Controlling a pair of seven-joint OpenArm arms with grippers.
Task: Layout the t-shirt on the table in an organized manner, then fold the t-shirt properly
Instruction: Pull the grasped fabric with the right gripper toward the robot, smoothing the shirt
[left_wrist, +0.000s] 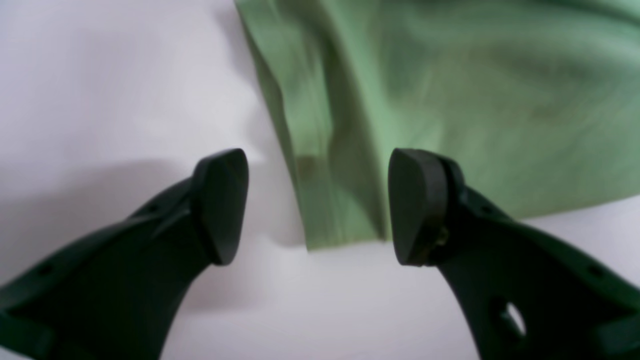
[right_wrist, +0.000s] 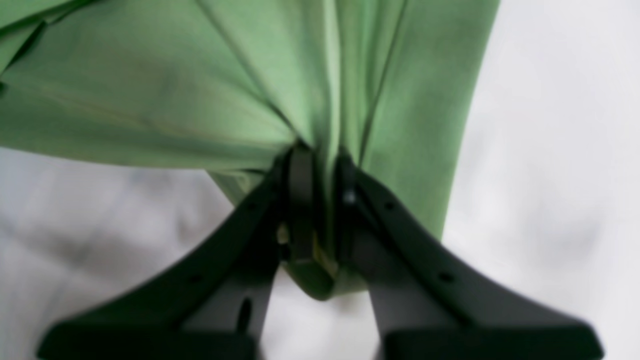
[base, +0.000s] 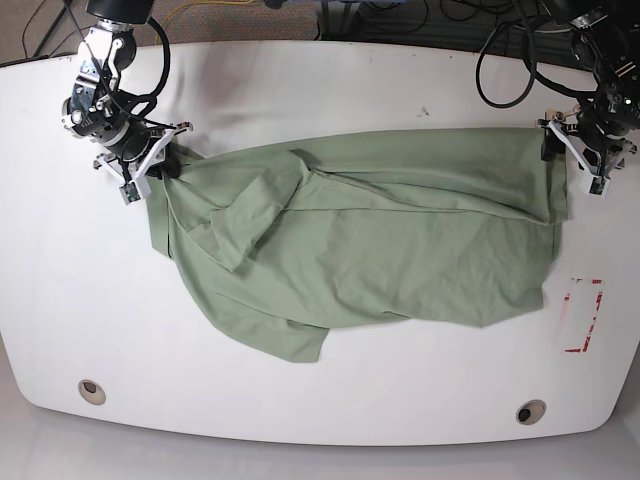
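Observation:
The pale green t-shirt (base: 380, 240) lies spread but wrinkled across the white table (base: 320, 80), with folds bunched toward its left side. My right gripper (right_wrist: 322, 200) is shut on a pinch of the t-shirt (right_wrist: 150, 90) at its upper left corner, seen in the base view (base: 165, 165). My left gripper (left_wrist: 320, 205) is open, its two fingers on either side of a corner of the t-shirt (left_wrist: 450, 100) without gripping it. In the base view the left gripper (base: 560, 150) sits at the shirt's upper right corner.
Two round grommet holes (base: 91, 391) (base: 531, 411) lie near the table's front edge. A red-marked rectangle (base: 583, 315) is at the right, just beyond the shirt. Cables hang behind the far edge (base: 500, 60).

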